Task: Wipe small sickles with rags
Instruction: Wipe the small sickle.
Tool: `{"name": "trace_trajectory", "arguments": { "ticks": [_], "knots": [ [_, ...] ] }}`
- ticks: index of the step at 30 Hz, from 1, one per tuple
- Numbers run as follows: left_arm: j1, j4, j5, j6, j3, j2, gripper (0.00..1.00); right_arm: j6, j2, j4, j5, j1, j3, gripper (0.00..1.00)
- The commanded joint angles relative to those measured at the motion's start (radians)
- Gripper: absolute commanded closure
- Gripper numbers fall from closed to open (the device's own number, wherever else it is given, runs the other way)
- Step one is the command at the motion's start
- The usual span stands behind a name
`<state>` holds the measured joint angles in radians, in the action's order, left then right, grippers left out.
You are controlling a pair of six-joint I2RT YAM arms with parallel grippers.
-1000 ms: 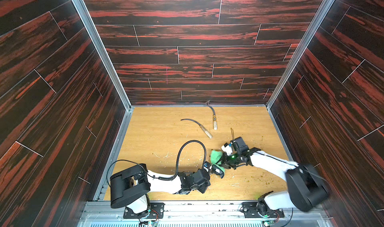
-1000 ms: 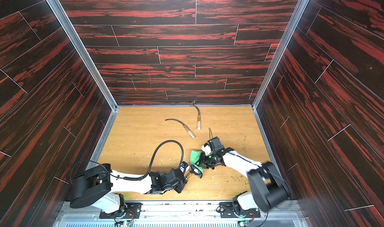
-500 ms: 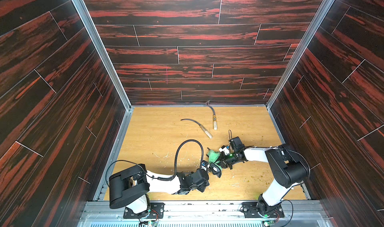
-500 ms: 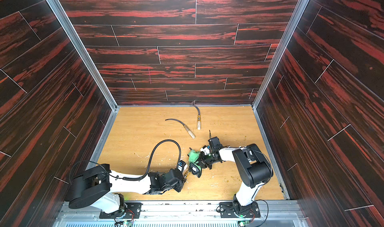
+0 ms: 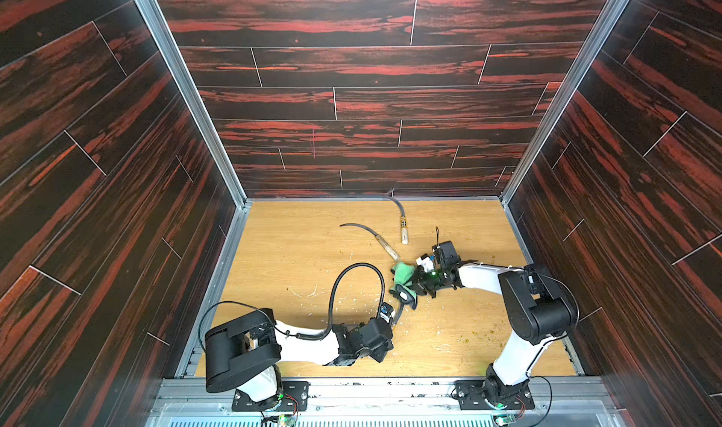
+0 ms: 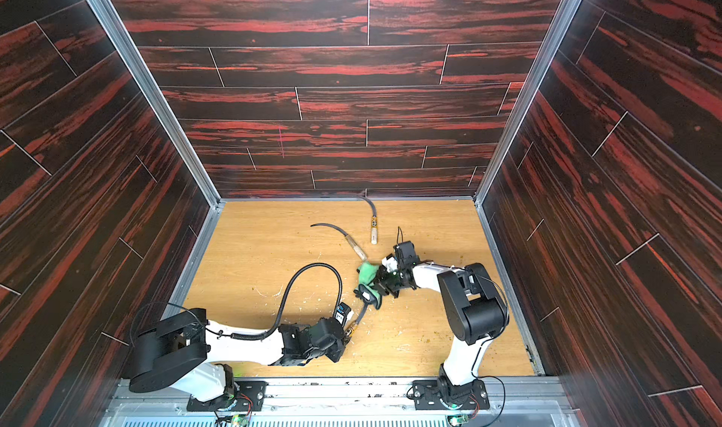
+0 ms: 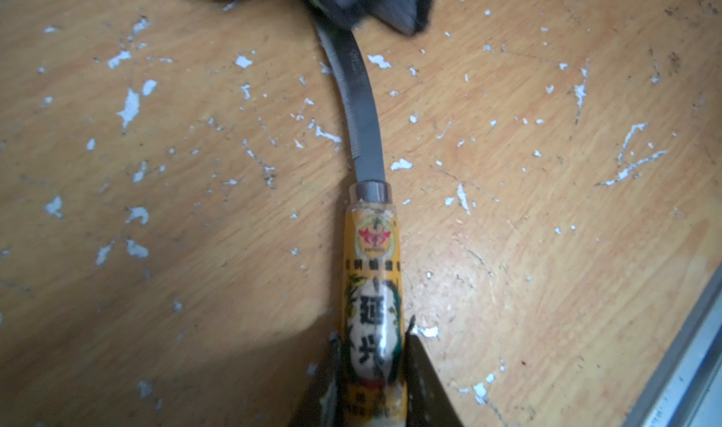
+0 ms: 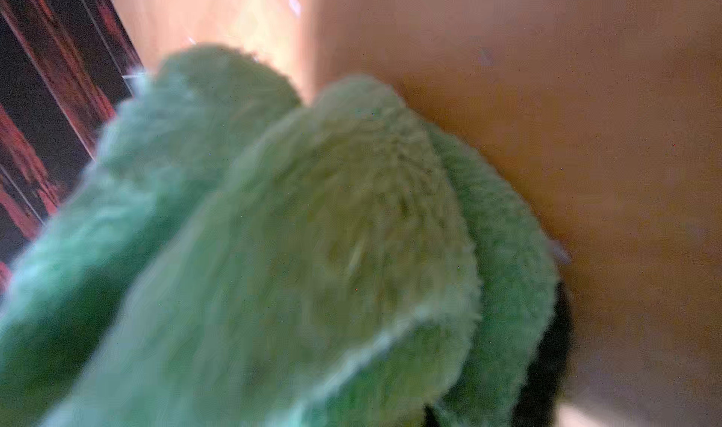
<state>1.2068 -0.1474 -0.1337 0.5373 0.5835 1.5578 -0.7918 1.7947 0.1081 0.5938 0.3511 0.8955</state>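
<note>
Desk (image 5: 293, 257) holds two loose sickles (image 5: 374, 234) (image 5: 402, 225); left claw (image 7: 373, 352) clamps a third sickle (image 7: 361, 132). Right claw (image 5: 415, 286) grips the one green rag (image 8: 312, 229).

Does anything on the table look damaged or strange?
Yes. The wooden tabletop looks chipped and scratched: many pale flecks lie around the labelled sickle, clearest in the left wrist view. Nothing else stands out.

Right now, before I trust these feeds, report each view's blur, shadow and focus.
Left wrist view: sickle blade sharp, its label near the lens soft, a dark shadow on the table beside the handle. Right wrist view: rag fills most of the frame, blurred throughout. Both top views: evenly lit, sharp, walls splayed outward by the wide lens.
</note>
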Motion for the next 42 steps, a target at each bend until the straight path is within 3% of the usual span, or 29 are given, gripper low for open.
{"name": "trace_trajectory", "arguments": {
  "ticks": [1,9,17,21,25,37,40,42],
  "knots": [
    [0.03,0.118,0.134,-0.051,-0.024,0.021,1.0,0.0,0.052,-0.008,-0.042,-0.004,0.054,1.0],
    [0.032,0.161,0.121,-0.053,0.003,0.032,1.0,0.027,0.033,0.028,-0.028,-0.022,0.117,1.0],
    [0.031,0.236,0.078,-0.018,0.067,0.075,1.0,0.128,-0.192,0.19,-0.093,-0.043,0.111,1.0],
    [0.031,0.273,0.08,-0.007,0.113,0.101,0.84,0.171,-0.319,0.279,-0.128,-0.052,0.1,1.0],
    [0.031,0.334,0.082,-0.013,0.171,0.137,0.75,0.204,-0.43,0.356,-0.167,-0.068,0.096,1.0],
    [0.031,0.525,0.081,-0.039,0.329,0.249,0.64,0.271,-0.611,0.478,-0.192,-0.166,0.072,1.0],
    [0.029,0.548,0.08,-0.04,0.352,0.27,0.7,0.282,-0.629,0.488,-0.187,-0.188,0.069,1.0],
    [0.027,0.565,0.08,-0.042,0.367,0.278,0.88,0.294,-0.643,0.497,-0.186,-0.196,0.069,1.0]
  ]
}}
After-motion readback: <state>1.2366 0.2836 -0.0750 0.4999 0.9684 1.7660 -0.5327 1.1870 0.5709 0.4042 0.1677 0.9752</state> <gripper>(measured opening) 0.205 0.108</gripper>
